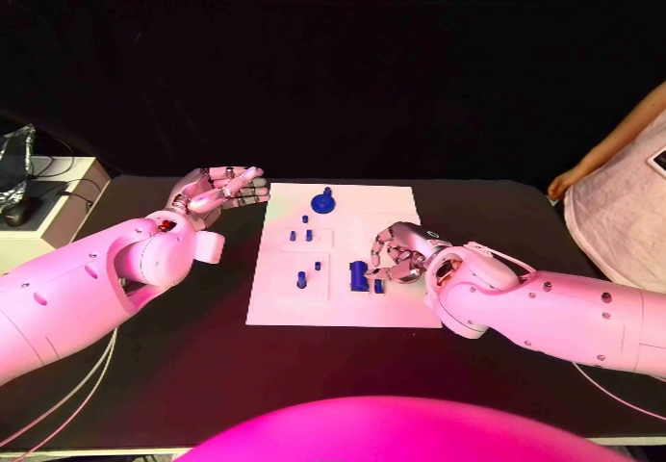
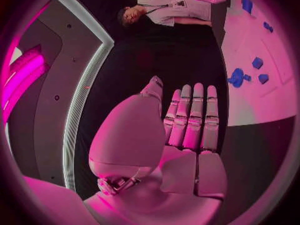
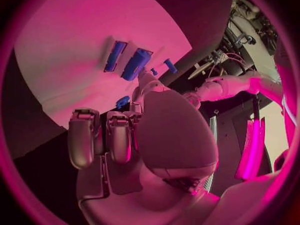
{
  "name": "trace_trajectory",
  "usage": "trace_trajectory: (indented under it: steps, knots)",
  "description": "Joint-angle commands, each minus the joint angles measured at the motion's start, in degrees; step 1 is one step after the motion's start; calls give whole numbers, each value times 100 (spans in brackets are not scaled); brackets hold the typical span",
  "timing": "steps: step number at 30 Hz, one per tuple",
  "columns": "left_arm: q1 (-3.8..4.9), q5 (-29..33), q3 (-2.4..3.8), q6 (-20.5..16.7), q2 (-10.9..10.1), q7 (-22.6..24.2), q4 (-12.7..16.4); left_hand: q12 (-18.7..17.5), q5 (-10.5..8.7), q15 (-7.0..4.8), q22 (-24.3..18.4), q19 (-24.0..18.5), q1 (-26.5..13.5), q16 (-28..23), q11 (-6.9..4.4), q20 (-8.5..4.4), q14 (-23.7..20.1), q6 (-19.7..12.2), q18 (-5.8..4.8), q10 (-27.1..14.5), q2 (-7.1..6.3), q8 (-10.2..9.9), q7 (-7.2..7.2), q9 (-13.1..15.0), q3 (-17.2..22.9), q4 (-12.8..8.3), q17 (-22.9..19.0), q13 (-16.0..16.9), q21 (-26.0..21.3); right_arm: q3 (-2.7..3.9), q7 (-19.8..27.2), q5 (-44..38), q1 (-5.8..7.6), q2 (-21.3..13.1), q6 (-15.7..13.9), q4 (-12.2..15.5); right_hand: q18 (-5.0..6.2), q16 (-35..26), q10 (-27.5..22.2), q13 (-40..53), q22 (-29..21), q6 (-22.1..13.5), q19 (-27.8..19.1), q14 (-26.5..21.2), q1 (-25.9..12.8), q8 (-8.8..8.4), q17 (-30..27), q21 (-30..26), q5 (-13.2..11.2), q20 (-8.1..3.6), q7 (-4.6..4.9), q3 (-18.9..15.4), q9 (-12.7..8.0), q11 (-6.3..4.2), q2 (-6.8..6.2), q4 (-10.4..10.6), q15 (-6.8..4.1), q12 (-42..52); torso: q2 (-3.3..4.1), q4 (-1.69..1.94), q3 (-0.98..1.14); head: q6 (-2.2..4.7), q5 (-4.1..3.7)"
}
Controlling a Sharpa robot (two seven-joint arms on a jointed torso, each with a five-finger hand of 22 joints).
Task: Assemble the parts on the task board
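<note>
Several parts [image 1: 358, 276] stand on the board [image 1: 389, 207]; assembly appears incomplete. The right hand [image 1: 396, 252], beside them, has curled fingers; its grip is indeterminate. The left hand [image 1: 222, 188] is empty, fingers extended.

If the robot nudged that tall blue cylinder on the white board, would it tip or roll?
The cylinder looks rigid and probably light. It seems taller than wide, so a nudge might tip it. Once down, its round side would likely roll.

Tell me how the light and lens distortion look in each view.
Head view: pink light tints the board and both arms. Left wrist view: fisheye bends the board's edge beside the left hand. Right wrist view: the same pink light; the right hand looms large.
</note>
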Motion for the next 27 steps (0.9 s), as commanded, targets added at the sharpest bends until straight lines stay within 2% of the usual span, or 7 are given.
trace_trajectory:
  steps: [1, 12, 23, 24, 25, 26, 27]
  knots:
    - [1, 12, 3, 79, 10, 4, -13, -14, -31, 20, -10, 12, 54, -35, 3, 18, -35, 21, 28, -27, -22, -37, 11, -10, 25, 5, -1, -6, 3, 19, 972, 1625, 38, -47, -550, -80, 57, -90, 396, 1289, 1200, -173, 367, 531, -70, -139, 1193, -499, 38, 1, 61, -44, -38, 44, 55, 13, 31, -240, -27, -17, -19, 0, -8]
    - [0, 134, 1, -48, 133, 85, -242, -29, -30, 36, -26, 6, 62, -77, 10, 22, -82, 8, 26, -69, -24, -52, -1, -23, 30, 9, -11, -15, 0, 129, 3051, 4693, 233, 39, -676, -1016, 450, -822, -993, -86, 492, -666, -213, 102, 103, -1301, -19, -3122, 337, 301, 506, 221, -926, 431, 236, -16, 363, -2219, -131, -77, -9, 0, 9]
    - [-1, 363, 1, -614, 322, 410, -446, -44, -29, 308, -293, -406, 89, -384, 267, 111, -816, -204, -46, -823, -73, -269, -186, -181, 89, 4, -353, -44, -28, 261, 4219, 6038, 339, 409, -264, -2134, 873, -5234, -2225, -4802, -2406, -431, -1802, -2168, 11, -2668, -4027, -7823, 392, 809, 971, 1830, -2392, 916, -99, -157, 867, -7045, -177, -67, 31, 280, 29]
    - [-1, 179, -4, -266, 297, 127, -418, -395, -314, -718, -1012, -5200, -2526, -742, -890, -1535, -5937, -5437, -1019, -2491, 472, -895, -1167, -1027, -507, -1619, -1787, -400, -382, 251, 3472, 5292, 329, 366, -527, -2022, -169, -8943, -4115, -7494, -7491, -5517, -3723, -3973, -2441, -4061, -7491, -8183, -413, 9, -55, -778, -5248, 319, 1119, -1649, 645, -8896, -170, -84, 11, 185, 32]
    - [3, 183, -11, -278, 298, 131, -412, -395, -314, -718, -1012, -5200, -2629, -742, -890, -1535, -5937, -5437, -1019, -6523, 472, -895, -1167, -1027, -507, -1619, -1787, -400, -382, 253, 3480, 5305, 328, 364, -531, -2013, -169, -8943, -4190, -7494, -7491, -5517, -3870, -4115, -2573, -4061, -7491, -8183, -413, 9, -55, -778, -5248, 319, 1119, -1649, 645, -8896, -170, -84, 12, 191, 33]
    - [12, 191, -24, -302, 299, 139, -401, -395, -314, -718, -1012, -5200, -2831, -742, -890, -1535, -5937, -5437, -1019, -6523, 472, -895, -1167, -1027, -507, -1619, -1787, -400, -382, 257, 3496, 5329, 326, 361, -540, -1997, -169, -8943, -4348, -7494, -7491, -5517, -4029, -4266, -2772, -4061, -7491, -8183, -413, 9, -55, -778, -5248, 319, 1119, -1649, 645, -8896, -171, -85, 13, 203, 33]
    - [24, 202, -45, -337, 301, 151, -384, -395, -314, -718, -1012, -5200, -3035, -742, -890, -1535, -5937, -5437, -1019, -6523, 472, -895, -1167, -1027, -507, -1619, -1787, -400, -382, 264, 3520, 5364, 323, 355, -554, -1972, -169, -8943, -8390, -7494, -7491, -5517, -4183, -8394, -2967, -4061, -7491, -8183, -413, 9, -55, -778, -5248, 319, 1119, -1649, 645, -8896, -171, -87, 16, 221, 34]
